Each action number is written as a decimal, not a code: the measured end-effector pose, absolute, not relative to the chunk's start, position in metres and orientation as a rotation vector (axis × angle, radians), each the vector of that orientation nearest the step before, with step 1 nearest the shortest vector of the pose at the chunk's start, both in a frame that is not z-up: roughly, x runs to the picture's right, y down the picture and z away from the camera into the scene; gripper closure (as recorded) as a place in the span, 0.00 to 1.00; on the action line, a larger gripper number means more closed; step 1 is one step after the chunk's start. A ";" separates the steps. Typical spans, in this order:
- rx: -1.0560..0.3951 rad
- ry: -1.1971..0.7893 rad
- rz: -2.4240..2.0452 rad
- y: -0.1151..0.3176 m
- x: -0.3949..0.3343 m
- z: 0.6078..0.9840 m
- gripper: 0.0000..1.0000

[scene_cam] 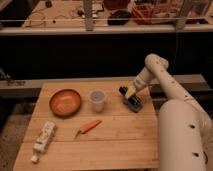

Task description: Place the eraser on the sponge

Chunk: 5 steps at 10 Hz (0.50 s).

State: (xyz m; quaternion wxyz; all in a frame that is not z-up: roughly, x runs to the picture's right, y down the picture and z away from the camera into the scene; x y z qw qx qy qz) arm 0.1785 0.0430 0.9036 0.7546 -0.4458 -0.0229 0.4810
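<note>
Bowl (65,102), cup (97,100), carrot (89,126), white tube (44,136) on table (120,145)

One wooden tabletop (120,145) carries everything. On it are one orange bowl (65,102) at the far left, one clear cup (97,100) just right of it, one carrot (89,126) nearer the middle, and one white tube (44,137) at the near left. At the far right lies one dark oblong block (134,104). Whether this is the eraser or the sponge cannot be told. There is one robot arm (165,80) with one gripper (133,89), over the block.
</note>
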 end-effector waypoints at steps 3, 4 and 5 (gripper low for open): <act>-0.970 -0.050 1.060 0.042 0.180 0.904 0.85; -0.971 -0.049 1.061 0.042 0.180 0.904 0.85; -0.972 -0.048 1.062 0.043 0.180 0.904 0.85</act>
